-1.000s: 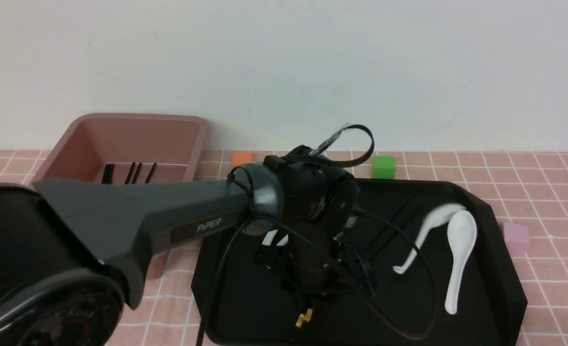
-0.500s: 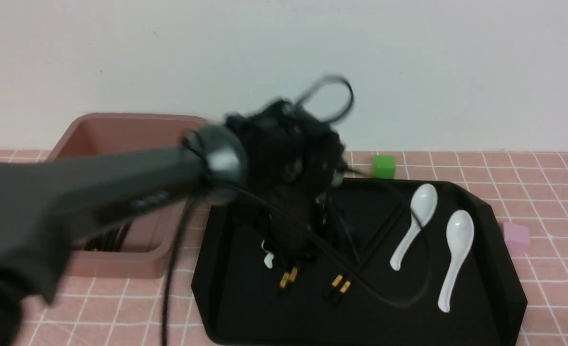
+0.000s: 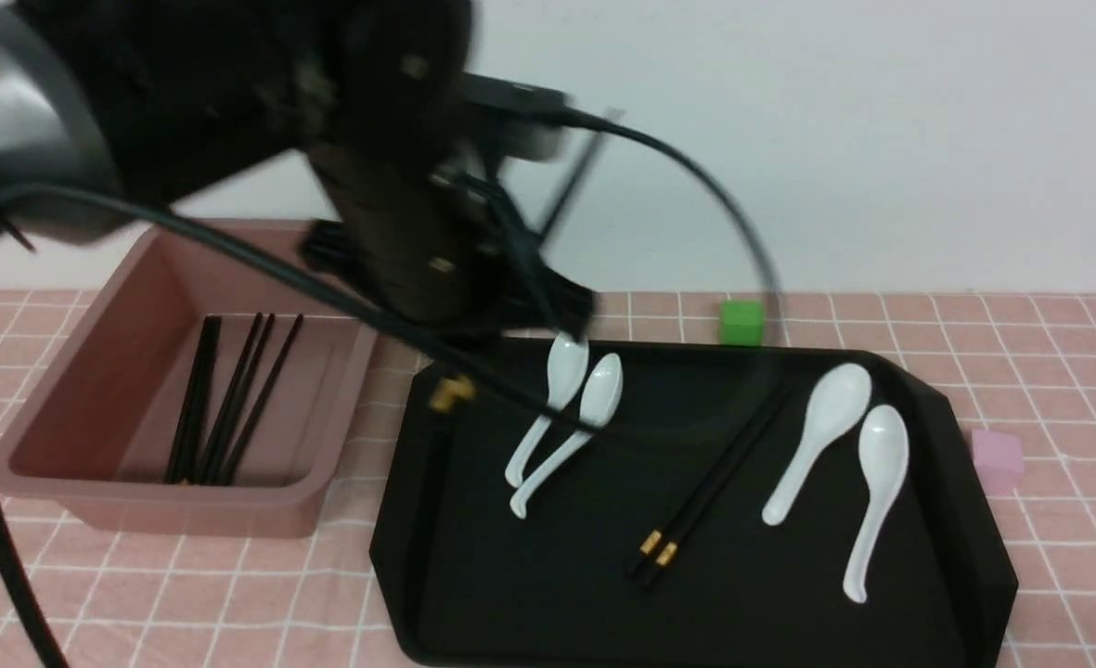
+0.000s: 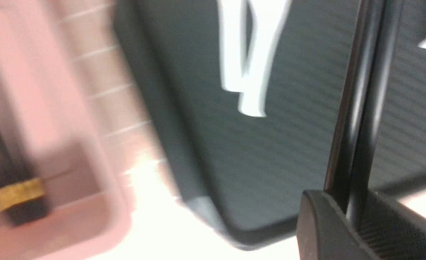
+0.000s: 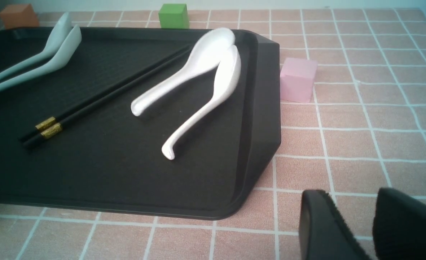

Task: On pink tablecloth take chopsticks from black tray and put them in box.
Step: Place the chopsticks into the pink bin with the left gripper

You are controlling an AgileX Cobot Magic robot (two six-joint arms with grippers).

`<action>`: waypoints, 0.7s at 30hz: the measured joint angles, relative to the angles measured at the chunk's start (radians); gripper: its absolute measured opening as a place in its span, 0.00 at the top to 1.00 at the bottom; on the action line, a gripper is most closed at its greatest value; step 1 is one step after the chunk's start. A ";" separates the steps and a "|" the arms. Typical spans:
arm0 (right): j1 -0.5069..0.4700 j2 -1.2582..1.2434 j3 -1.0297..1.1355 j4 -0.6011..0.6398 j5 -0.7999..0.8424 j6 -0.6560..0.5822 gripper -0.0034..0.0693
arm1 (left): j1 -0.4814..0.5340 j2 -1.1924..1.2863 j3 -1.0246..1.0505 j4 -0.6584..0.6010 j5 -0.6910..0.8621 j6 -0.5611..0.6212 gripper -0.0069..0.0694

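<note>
The deep dusty-pink plastic box (image 3: 186,515) holds several glossy black chopsticks (image 3: 232,399) lying lengthwise on its floor. Beside it, the wide matte black tray (image 3: 529,594) carries one gold-banded pair (image 3: 710,487) lying diagonally between two pairs of white ceramic spoons (image 3: 561,417). Both containers rest on a tabletop covered by a salmon-pink gridded tablecloth (image 3: 1049,371). A green cube (image 3: 741,322) and a pink cube (image 3: 995,459) sit near the tray, and a plain white wall (image 3: 882,139) stands behind. The left arm (image 3: 232,93) is raised over the tray's side nearest the box. The left end effector (image 4: 353,207) is clamped on two black sticks (image 4: 364,108). The right end effector (image 5: 353,196) hovers low beside a tray corner, fingers slightly apart, holding nothing.
</note>
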 joint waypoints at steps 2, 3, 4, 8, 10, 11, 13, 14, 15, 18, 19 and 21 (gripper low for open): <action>0.000 0.000 0.000 0.000 0.000 0.000 0.62 | 0.113 0.017 0.000 -0.008 0.004 0.007 0.75; 0.000 0.000 0.000 0.000 0.000 0.000 0.62 | 0.147 0.023 0.000 -0.009 0.004 0.010 0.75; 0.000 0.000 0.000 0.000 0.000 0.000 0.62 | 0.165 0.027 0.000 -0.009 0.004 0.011 0.75; 0.000 0.000 0.000 0.000 0.000 0.000 0.62 | 0.305 0.075 0.000 -0.007 0.014 0.019 0.75; 0.000 0.000 0.000 0.000 0.000 0.000 0.62 | 0.357 0.113 0.000 -0.007 0.030 0.022 0.75; 0.000 0.000 0.000 0.000 0.000 0.000 0.62 | 0.375 0.129 0.000 -0.007 0.030 0.024 0.75; 0.000 0.000 0.000 0.000 0.000 0.000 0.62 | 0.391 0.155 0.000 -0.007 0.028 0.025 0.75; 0.000 0.000 0.000 0.000 0.000 0.000 0.62 | 0.395 0.163 0.000 -0.007 0.024 0.026 0.75; 0.000 0.000 0.000 0.000 0.000 0.000 0.62 | 0.397 0.171 0.000 -0.007 0.021 0.027 0.75; 0.000 0.000 0.000 0.000 0.000 0.000 0.62 | 0.396 0.185 0.001 -0.008 0.015 0.029 0.75; 0.000 0.000 0.000 0.000 0.000 0.000 0.62 | 0.396 0.191 0.001 -0.010 0.011 0.030 0.75; 0.000 0.000 0.000 0.000 0.000 0.000 0.62 | 0.396 0.200 0.001 -0.012 0.006 0.030 0.75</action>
